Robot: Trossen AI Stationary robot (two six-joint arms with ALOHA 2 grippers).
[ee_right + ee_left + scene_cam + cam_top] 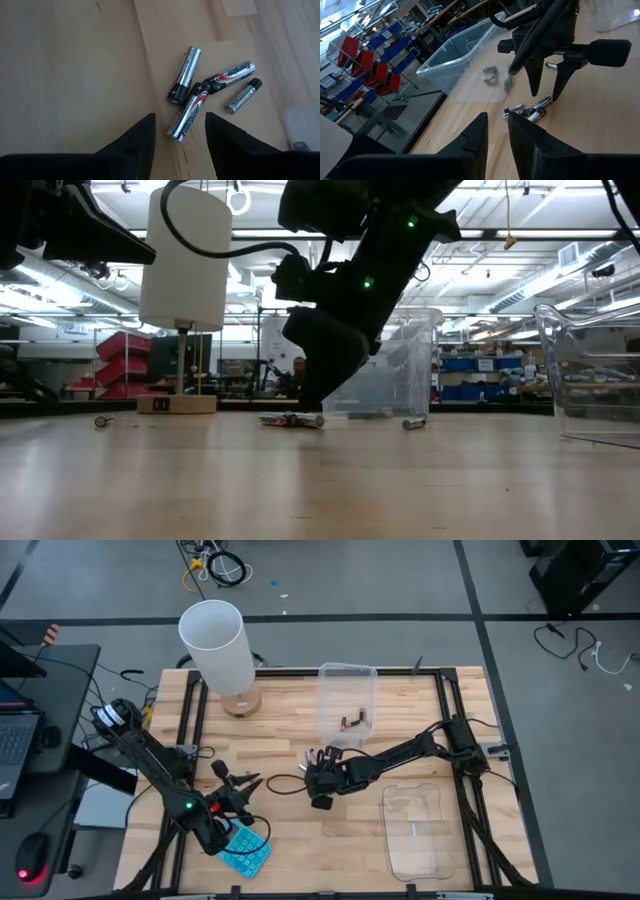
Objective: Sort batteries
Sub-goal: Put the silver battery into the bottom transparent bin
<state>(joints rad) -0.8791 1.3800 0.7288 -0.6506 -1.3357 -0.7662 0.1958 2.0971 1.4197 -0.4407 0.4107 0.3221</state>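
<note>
Hovering spread above the batteries (200, 97) clustered mid-counter (65, 65), the right claw (180, 132) should pinch one rigid, light, likely slippery, roll-prone cell across its midsection; left claw (497, 132) idles part-open.

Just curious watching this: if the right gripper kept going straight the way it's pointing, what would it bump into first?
Probably the silver-and-black battery lying between the open fingers of the right gripper, one of four clustered on the table. Depth is hard to judge.
</note>
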